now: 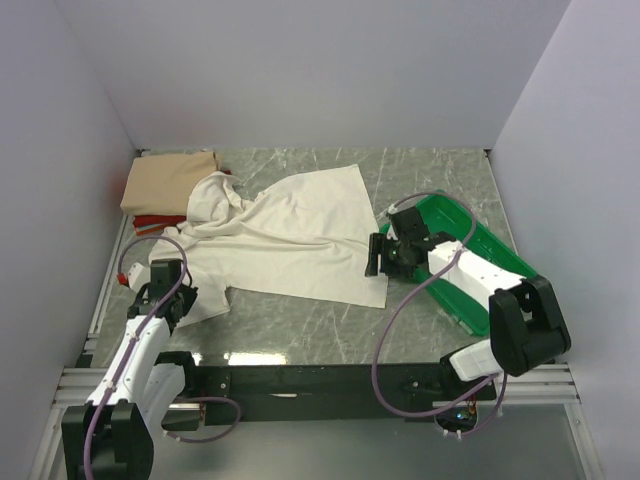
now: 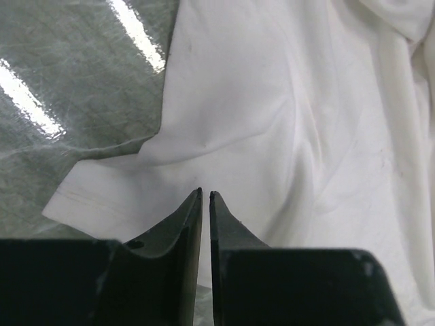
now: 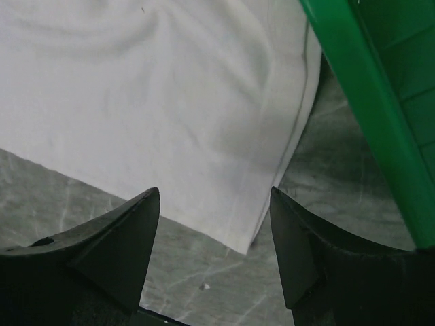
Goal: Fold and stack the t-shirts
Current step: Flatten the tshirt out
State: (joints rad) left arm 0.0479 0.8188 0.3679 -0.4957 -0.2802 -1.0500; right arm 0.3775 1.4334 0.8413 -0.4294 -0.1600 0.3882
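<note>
The cream t-shirt [image 1: 290,235] lies unfolded and rumpled, spread wide. One short sleeve, its hem stitched, sits just ahead of the left gripper [image 2: 205,195], whose jaws are pressed nearly together. A flat bottom corner shows between the parted jaws of the right gripper [image 3: 214,193]. Well beyond the left jaws, the tan t-shirt [image 1: 170,180] lies folded on the red t-shirt [image 1: 153,220] (only a sliver shows), and the cream one's upper end overlaps the tan one's edge.

Three t-shirts [image 1: 290,235], one tray [image 1: 488,240]
</note>
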